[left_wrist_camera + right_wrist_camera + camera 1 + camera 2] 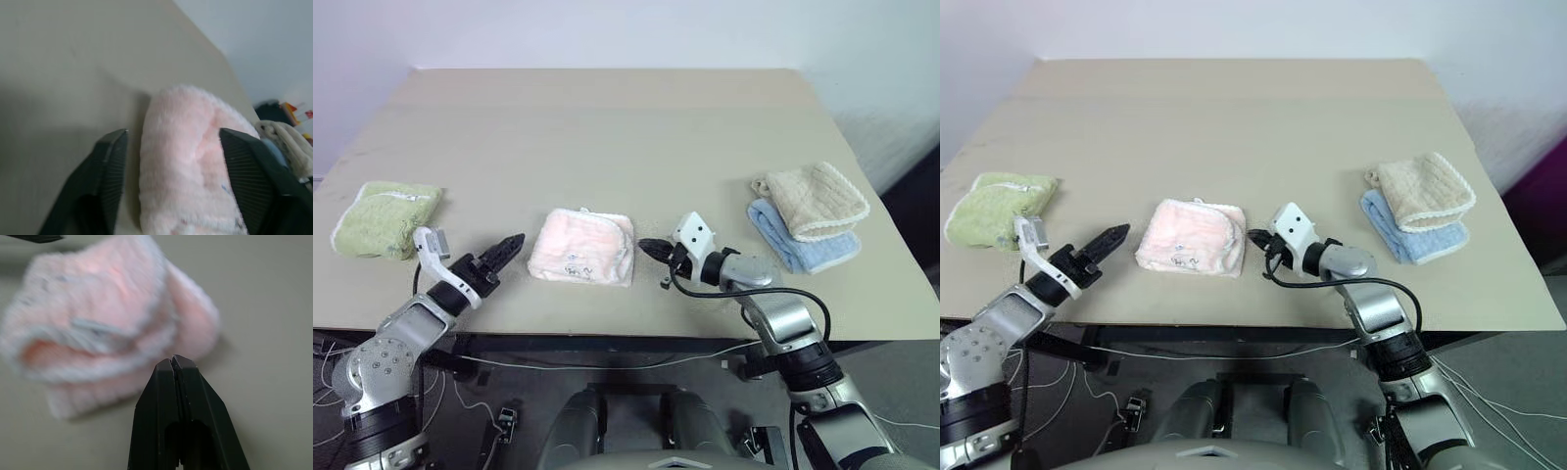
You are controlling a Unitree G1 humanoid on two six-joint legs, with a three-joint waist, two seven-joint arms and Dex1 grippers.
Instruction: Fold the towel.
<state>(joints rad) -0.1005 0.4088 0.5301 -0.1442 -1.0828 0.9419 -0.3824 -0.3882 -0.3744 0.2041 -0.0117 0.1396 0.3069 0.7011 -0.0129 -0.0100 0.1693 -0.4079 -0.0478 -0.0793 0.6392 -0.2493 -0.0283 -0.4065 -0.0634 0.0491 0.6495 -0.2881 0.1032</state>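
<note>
The towel [582, 248] is a pale pink bundle with a white trimmed edge, lying folded near the table's front edge, between my two grippers. My left gripper [509, 247] hovers just left of it and points at it. In the left wrist view its fingers [110, 166] stand wide apart and open, with the towel [186, 161] ahead of them and nothing gripped. My right gripper [649, 248] sits just right of the towel, apart from it. The right wrist view has its fingers [172, 377] pressed shut and empty, the towel [98, 318] lying beyond the tips.
A light green folded towel [384, 219] lies at the table's left. A beige folded towel [813, 201] rests on a blue one [803, 247] at the right. The table's front edge [607, 328] runs just below both grippers. Cables hang under it.
</note>
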